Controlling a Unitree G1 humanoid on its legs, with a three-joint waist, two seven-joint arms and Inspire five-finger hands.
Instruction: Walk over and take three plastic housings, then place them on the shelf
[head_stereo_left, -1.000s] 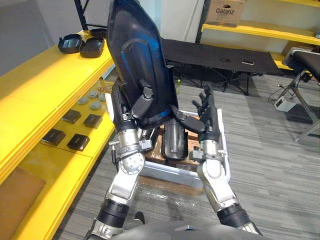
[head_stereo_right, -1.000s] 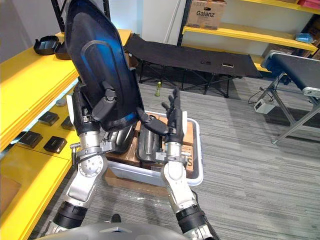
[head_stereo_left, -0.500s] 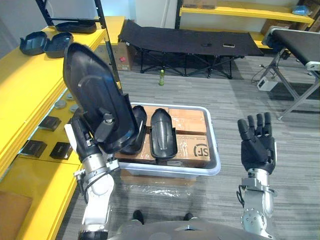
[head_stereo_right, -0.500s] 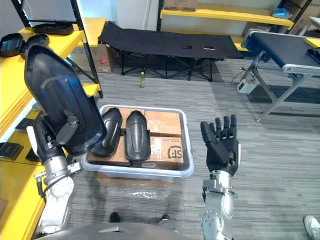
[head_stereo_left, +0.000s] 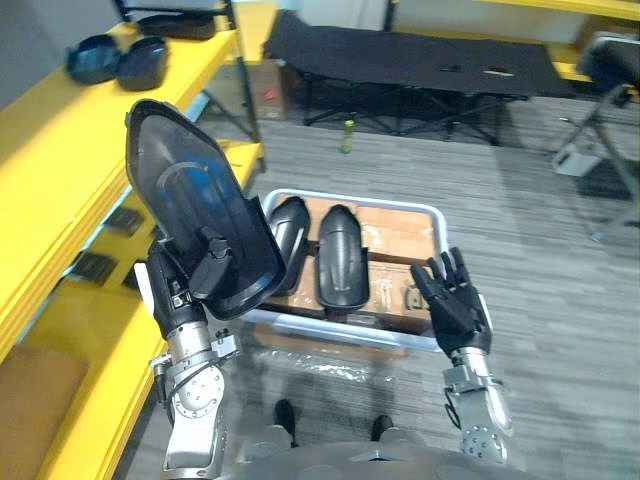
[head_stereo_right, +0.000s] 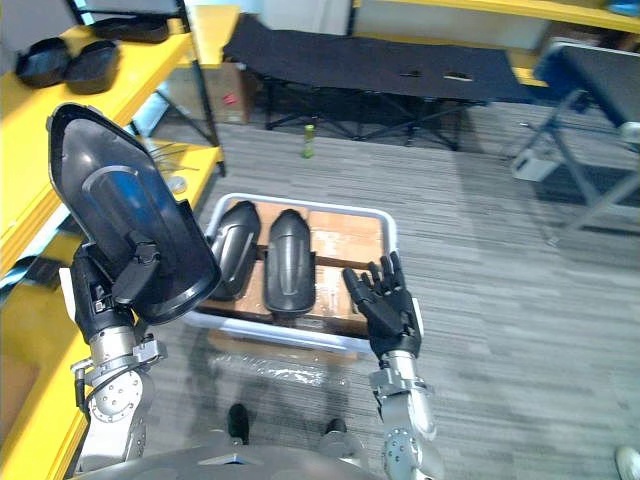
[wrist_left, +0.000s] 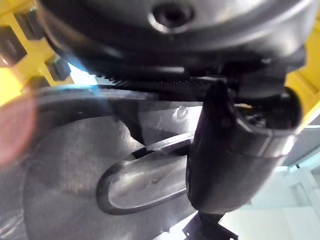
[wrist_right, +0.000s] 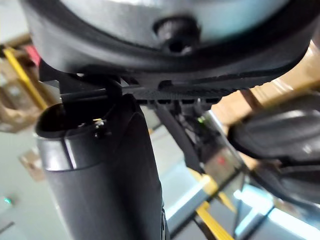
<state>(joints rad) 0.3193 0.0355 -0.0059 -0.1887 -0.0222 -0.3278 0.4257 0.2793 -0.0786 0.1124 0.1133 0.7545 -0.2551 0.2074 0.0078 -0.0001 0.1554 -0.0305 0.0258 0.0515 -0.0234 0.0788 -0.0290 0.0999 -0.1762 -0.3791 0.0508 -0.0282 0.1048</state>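
Holding one plastic housing (head_stereo_left: 190, 200) up in the left hand (head_stereo_left: 212, 272), so the pickup looks about a third done (one of three lifted, my read). Two more housings (head_stereo_left: 338, 255) lie side by side in the white bin (head_stereo_left: 350, 197), resting on the cardboard boxes (head_stereo_left: 385, 230) inside it, neither hand touching them. Nothing from this hand is on the yellow shelf (head_stereo_left: 60, 160) yet. Three dark shells (head_stereo_left: 115, 60) sit at its far end, well apart from the robot; can't tell if they count toward the three. Left to do: grab the rest, turn to the shelf, set them down.

Left arm is bent with the forearm about level, and the housing stands nearly upright, tilted a bit, its broad face to the camera. The thumb is clamped over its lower edge, which the left wrist view confirms. Right hand (head_stereo_left: 455, 305) is raised near the bin's near right corner, palm facing up, fingers spread, holding nothing.
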